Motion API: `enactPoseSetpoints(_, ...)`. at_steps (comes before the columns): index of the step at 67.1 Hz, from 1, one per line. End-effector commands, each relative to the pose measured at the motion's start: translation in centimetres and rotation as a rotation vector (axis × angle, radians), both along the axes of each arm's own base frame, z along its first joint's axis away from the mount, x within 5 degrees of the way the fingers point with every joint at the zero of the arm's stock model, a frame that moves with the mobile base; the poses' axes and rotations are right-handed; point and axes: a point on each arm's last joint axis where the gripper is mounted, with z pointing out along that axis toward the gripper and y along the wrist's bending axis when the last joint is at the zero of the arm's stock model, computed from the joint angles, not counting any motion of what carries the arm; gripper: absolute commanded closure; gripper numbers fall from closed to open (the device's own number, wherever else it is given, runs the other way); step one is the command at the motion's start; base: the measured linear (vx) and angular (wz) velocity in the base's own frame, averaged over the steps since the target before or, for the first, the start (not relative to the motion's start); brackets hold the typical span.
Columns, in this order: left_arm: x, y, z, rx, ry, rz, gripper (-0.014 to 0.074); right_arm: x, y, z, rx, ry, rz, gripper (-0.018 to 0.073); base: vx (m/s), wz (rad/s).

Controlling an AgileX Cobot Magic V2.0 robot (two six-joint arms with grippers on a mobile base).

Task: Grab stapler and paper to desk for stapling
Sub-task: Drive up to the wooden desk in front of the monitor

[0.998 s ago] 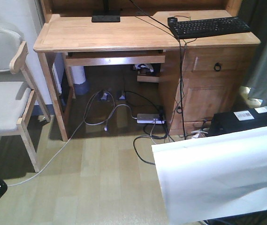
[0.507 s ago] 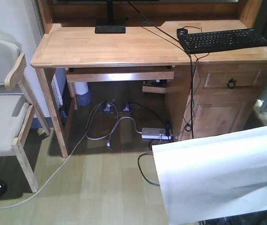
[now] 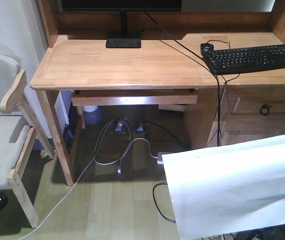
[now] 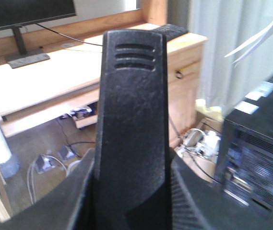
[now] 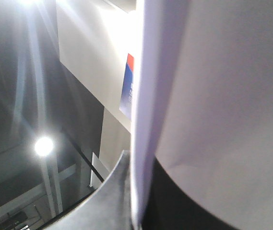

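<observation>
The paper [image 3: 237, 185] hangs in the air in the front view, low and to the right, in front of the bench [image 3: 132, 65] and below its front edge. Nothing of the task lies on the top yet. The sheet is wide and limp, so on the way up its leading border could catch the front edge and fold. It could also sweep onto the keyboard [image 3: 257, 56] at the right end and drag the black cable [image 3: 177, 41] that crosses the top. The open room is the left and middle of the top, between the monitor foot [image 3: 123, 40] at the back edge and the keyboard. The chair [image 3: 12, 125] stands just beside the front left corner and narrows the approach there.

In the left wrist view the stapler [image 4: 131, 120] stands upright, clamped in the left claw [image 4: 136, 205], off the bench and facing its front edge. Held near one end, it may tip or slip at set-down. A black case [image 4: 256, 158] sits near on the right.

In the right wrist view the right claw [image 5: 141, 201] is closed on the paper, seen edge-on. The pinch takes one border only, so the sheet could slide out or crease.
</observation>
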Motion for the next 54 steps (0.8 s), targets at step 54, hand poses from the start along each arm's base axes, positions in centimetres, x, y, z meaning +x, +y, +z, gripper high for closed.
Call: enactPoseSetpoints(54,0.07,0.06,1.91,-0.088,-0.104,0.014,0.0603,-0.22,-0.05,0.24,0.019,-0.039,0.009,0.0561,0.23,-0.01)
